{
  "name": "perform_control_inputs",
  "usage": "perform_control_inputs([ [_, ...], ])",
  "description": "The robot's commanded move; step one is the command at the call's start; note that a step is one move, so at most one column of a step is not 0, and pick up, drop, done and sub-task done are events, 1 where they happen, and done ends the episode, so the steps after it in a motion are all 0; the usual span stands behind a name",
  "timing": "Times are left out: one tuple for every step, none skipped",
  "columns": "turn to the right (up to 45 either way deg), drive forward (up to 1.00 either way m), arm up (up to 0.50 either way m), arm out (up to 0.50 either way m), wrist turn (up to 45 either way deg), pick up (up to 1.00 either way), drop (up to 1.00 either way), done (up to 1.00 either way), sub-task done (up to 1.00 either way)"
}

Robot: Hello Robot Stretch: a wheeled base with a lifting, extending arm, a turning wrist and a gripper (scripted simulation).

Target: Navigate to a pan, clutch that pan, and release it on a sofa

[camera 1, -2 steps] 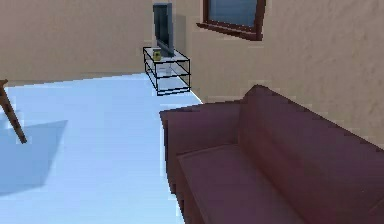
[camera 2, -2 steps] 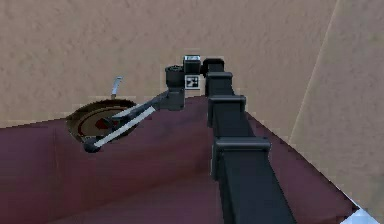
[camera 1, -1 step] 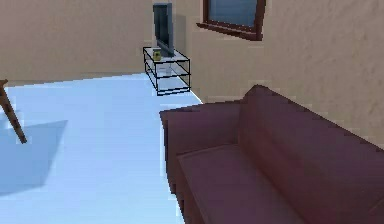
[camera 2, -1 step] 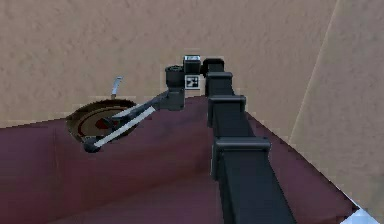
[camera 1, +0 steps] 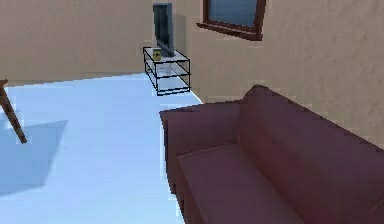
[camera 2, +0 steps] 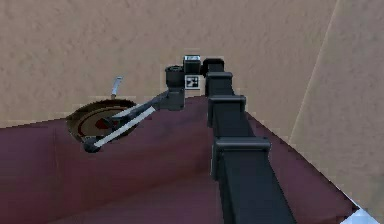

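The task looks to be at its last step, the release. In the arm side view the arm point(camera 2: 240, 150) reaches up the frame over the maroon sofa point(camera 2: 150, 185), and the gripper point(camera 2: 95, 141) ends at left centre, right at the pan point(camera 2: 92, 118). The pan is a dark round dish with a pale handle poking upward, set against the sofa's upper edge near the wall. Whether the gripper holds the pan or the pan lies on the sofa cannot be told. The forward view shows the sofa point(camera 1: 270, 150) at lower right. The next move probably calls for letting go only once the pan is surely supported, then drawing the arm back without dragging it.
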Motion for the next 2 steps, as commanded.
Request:
perform_control_inputs([
  [0.0, 0.0, 0.0, 0.0, 0.0, 0.0, 1.0, 0.0, 0.0],
  [0.0, 0.0, 0.0, -0.1, 0.0, 0.0, 0.0, 0.0, 0.0],
])
